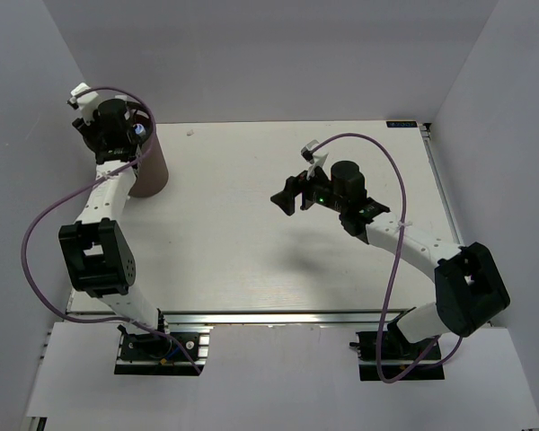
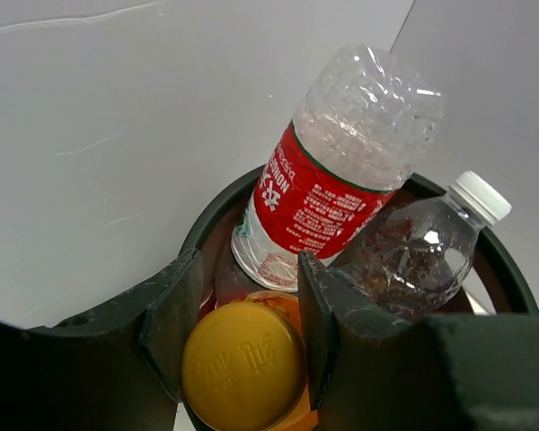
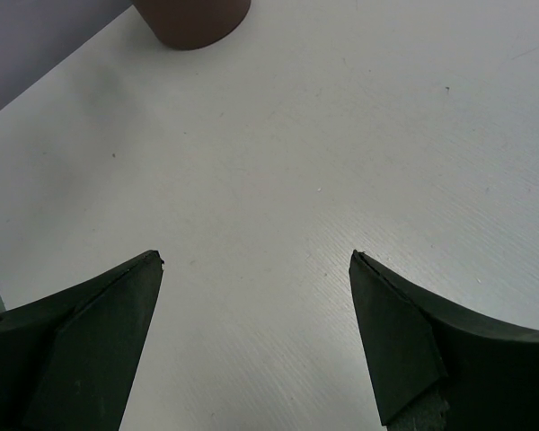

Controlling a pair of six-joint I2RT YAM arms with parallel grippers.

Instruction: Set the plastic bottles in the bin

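Now our left pincer holds the yellow-top bottle down in the bin; next we just let go. Our right pincer hangs wide open.

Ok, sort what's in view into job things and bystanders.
Job:
- brown bin
- red-label bottle and white-capped bottle, both in it
- yellow-capped bottle, between the fingers of the left gripper

Bystanders:
- right gripper, open above the table
- aluminium rail
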